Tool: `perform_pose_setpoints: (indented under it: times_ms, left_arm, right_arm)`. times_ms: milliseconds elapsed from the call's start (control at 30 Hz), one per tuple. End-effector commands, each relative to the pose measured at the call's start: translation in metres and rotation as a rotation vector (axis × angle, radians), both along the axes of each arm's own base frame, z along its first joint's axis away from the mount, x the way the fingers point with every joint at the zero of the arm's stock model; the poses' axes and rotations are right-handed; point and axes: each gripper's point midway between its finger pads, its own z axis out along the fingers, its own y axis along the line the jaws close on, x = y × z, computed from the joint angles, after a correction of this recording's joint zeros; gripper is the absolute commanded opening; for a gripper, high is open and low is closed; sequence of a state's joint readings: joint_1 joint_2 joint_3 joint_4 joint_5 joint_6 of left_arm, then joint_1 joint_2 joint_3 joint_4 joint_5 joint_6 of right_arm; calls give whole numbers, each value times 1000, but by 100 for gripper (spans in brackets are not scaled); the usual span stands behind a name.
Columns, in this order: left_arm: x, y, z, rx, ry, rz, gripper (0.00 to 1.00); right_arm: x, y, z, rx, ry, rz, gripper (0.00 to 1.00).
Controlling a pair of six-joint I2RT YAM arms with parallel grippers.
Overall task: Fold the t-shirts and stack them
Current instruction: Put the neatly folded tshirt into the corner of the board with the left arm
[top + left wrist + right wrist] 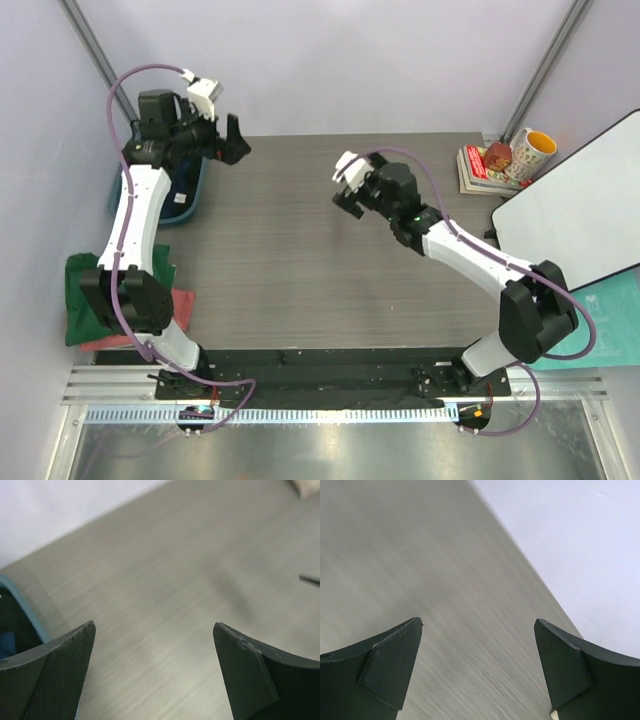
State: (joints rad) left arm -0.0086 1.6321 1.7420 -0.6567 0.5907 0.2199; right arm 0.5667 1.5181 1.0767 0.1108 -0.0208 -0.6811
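Note:
A dark green t-shirt (84, 302) lies crumpled at the table's left edge, partly on a salmon-pink t-shirt (181, 306); my left arm crosses over both. Dark navy cloth (190, 184) shows inside the teal tub (178, 214) at the far left. My left gripper (238, 142) is open and empty, held above the table's far left beside the tub; in the left wrist view (154, 630) only bare table lies between its fingers. My right gripper (343, 198) is open and empty above the middle of the table, and the right wrist view (479, 625) shows bare table and wall.
The tub's teal rim (22, 605) shows at the left of the left wrist view. A stack of books (484, 168) and a yellow-rimmed mug (531, 152) stand at the far right. A white board (580, 215) leans off the right edge.

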Motion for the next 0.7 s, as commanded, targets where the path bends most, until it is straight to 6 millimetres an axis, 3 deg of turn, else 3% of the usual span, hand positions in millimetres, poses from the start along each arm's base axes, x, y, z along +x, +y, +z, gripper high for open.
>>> perform_pose_setpoints:
  times_ms: [0, 67, 100, 133, 233, 267, 400, 467, 667]
  left_arm:
    - [38, -23, 63, -247, -94, 157, 100]
    - [36, -40, 63, -189, -129, 118, 100]
    - [37, -40, 56, -125, -149, 145, 100]
    - [33, -55, 51, -26, -205, 87, 100]
    - [19, -66, 35, 9, -199, 78, 100]
    - [22, -63, 38, -6, -224, 122, 100]
    - [21, -50, 8, 14, -181, 254, 100]
    - [19, -44, 2, 33, -193, 292, 100]
    - [24, -40, 5, 37, -209, 330, 100]
  right_arm:
    - [23, -40, 99, 371, -141, -287, 100]
    - [28, -63, 109, 478, -143, -385, 100]
    - [29, -71, 112, 513, -152, -426, 100]
    - [28, -81, 121, 552, -182, -468, 100]
    - [25, -101, 116, 582, -201, -572, 100]
    - [23, -105, 114, 581, -204, -587, 100]
    - [20, -122, 107, 595, -203, -691, 100]
    - [21, -126, 108, 600, -209, -717, 100]
    - [25, -124, 115, 612, -241, -703, 100]
